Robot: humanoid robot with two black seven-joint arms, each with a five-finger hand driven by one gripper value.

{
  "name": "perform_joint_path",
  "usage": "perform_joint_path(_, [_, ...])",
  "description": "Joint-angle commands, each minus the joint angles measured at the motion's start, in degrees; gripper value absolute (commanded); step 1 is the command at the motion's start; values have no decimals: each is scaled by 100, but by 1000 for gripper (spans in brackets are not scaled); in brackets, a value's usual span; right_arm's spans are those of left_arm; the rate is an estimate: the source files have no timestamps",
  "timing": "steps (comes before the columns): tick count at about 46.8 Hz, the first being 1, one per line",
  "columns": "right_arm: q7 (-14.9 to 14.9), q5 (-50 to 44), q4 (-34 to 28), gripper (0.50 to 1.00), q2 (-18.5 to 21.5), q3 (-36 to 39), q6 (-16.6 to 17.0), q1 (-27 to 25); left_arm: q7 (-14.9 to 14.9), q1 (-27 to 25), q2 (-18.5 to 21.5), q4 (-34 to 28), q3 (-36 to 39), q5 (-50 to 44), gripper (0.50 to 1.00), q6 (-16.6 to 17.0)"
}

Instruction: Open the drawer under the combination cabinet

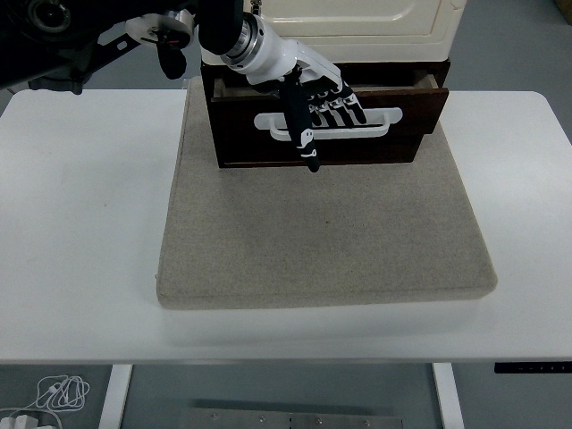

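At the far end of the white surface (pixel 80 206), on a grey mat (pixel 322 232), a dark drawer (pixel 241 134) is seen pulled partly out beneath a cream cabinet (pixel 357 22). Its white handle (pixel 380 121) is hooked by the curled fingers (pixel 335 105) of the left robot hand (pixel 317 98).

The left arm (pixel 134 31) reached in from the upper left, its white wrist (pixel 264 52) angled downward, and the left hand (pixel 320 96) had four fingers (pixel 340 109) curled forward while the thumb (pixel 302 134) pointed straight down.
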Motion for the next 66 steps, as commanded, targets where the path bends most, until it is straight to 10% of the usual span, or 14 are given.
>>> perform_joint_path(1, [9, 0, 0, 926, 0, 0, 0, 3, 0, 0, 0, -10, 0, -2, 1000, -2])
perform_joint_path(29, [1, 0, 0, 926, 0, 0, 0, 3, -9, 9, -9, 34, -562, -90, 1000, -2])
perform_joint_path(52, [1, 0, 0, 926, 0, 0, 0, 3, -193, -44, 96, 798, -4938, -64, 1000, -2])
perform_joint_path(66, [9, 0, 0, 926, 0, 0, 0, 3, -1106, -53, 1264, 1633, -5809, -117, 1000, -2])
